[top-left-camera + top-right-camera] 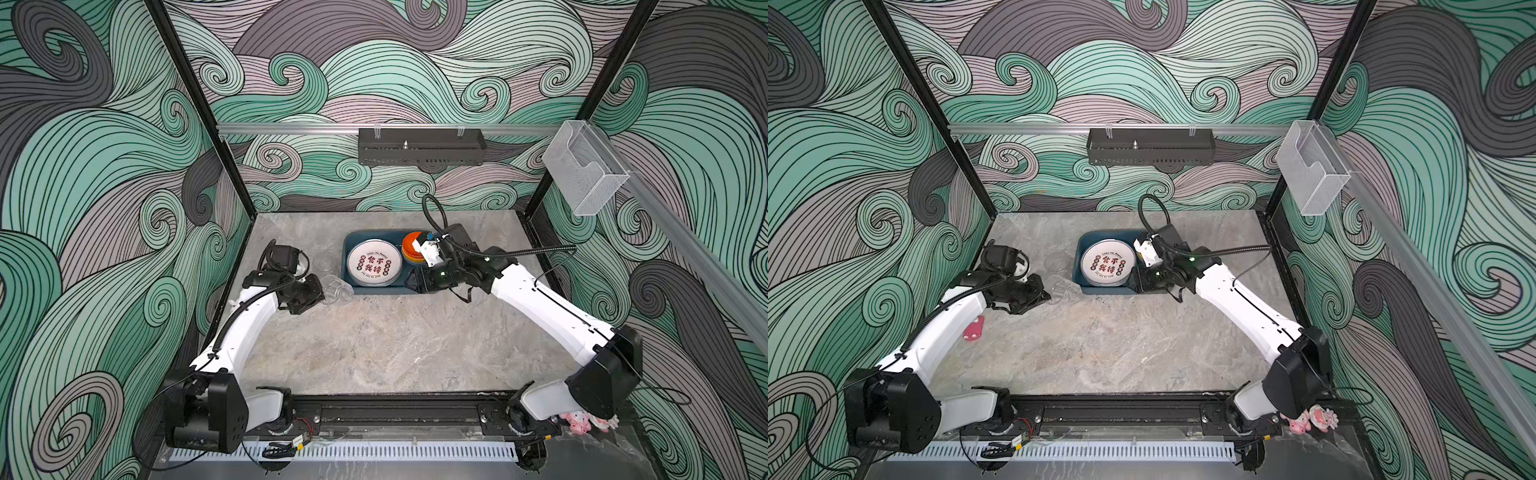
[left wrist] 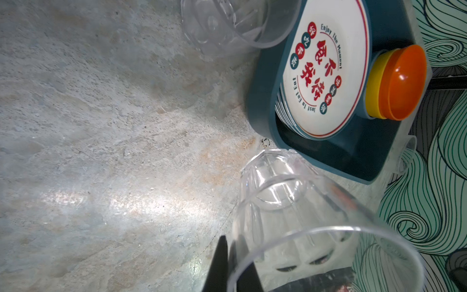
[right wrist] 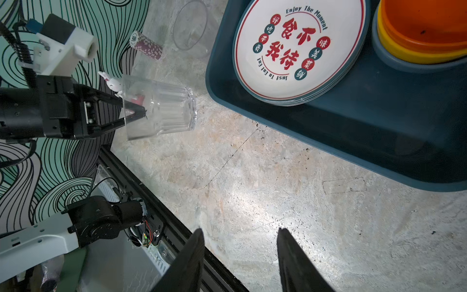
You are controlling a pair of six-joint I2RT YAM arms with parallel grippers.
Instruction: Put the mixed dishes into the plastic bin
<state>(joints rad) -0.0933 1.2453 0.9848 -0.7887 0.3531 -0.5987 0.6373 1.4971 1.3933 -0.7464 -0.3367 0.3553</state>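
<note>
The teal plastic bin [image 1: 374, 290] [image 3: 353, 141] sits at mid-table. In it lie a stack of printed plates [image 1: 374, 262] [image 3: 298, 48] and nested orange, yellow and blue bowls [image 1: 411, 249] [image 3: 424, 25]. My left gripper [image 1: 323, 292] [image 2: 231, 265] is shut on the wall of a clear ribbed tumbler [image 1: 337, 289] [image 2: 290, 202]. It holds the tumbler on its side just left of the bin. Another tumbler [image 1: 322, 264] [image 3: 190, 27] stands on the table behind it. My right gripper [image 1: 411, 284] [image 3: 240, 230] is open and empty, well up by the bin's front right part.
A poker chip stack [image 3: 146, 45] and a white rabbit figurine [image 3: 112, 82] lie near the left wall, with a red flat piece [image 1: 974, 328] by the left arm. A black perforated tray [image 1: 419, 147] and a clear box [image 1: 582, 166] hang on the walls. Pink toys [image 1: 582, 422] sit front right.
</note>
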